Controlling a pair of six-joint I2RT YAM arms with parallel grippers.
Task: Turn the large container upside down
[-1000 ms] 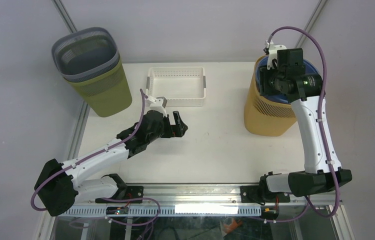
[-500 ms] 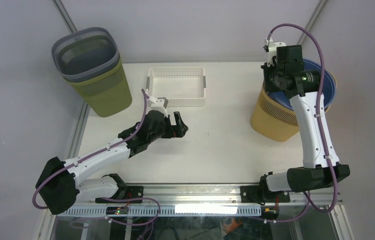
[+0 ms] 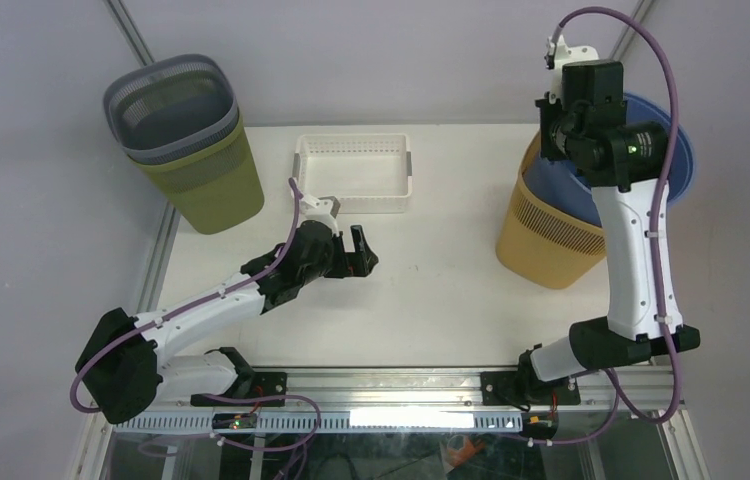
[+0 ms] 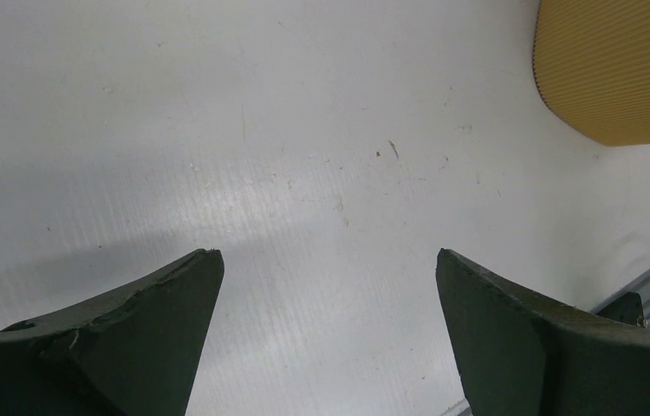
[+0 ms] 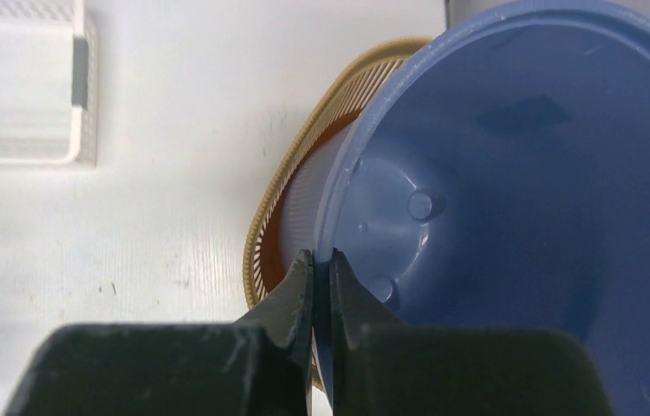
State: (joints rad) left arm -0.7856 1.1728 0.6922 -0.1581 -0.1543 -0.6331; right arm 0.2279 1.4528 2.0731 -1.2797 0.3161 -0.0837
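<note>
Blue container (image 5: 521, 173) nested askew in yellow basket (image 3: 546, 235), rim in tight-clamped right end effector (image 5: 320, 257); left end effector (image 4: 330, 260) spread wide, empty.

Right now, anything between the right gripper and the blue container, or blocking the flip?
Nothing between them: the right gripper is shut on the rim of the blue container. The yellow basket surrounds its lower part, so it likely has to clear that first.

left arm (image 3: 196, 308) and right arm (image 3: 631, 250): white link shells, black joint housings, purple cables (image 3: 601, 11); green light (image 3: 633, 148) at right wrist; left gripper (image 4: 326, 256) with black wedge-shaped fingers (image 4: 113, 347).
</note>
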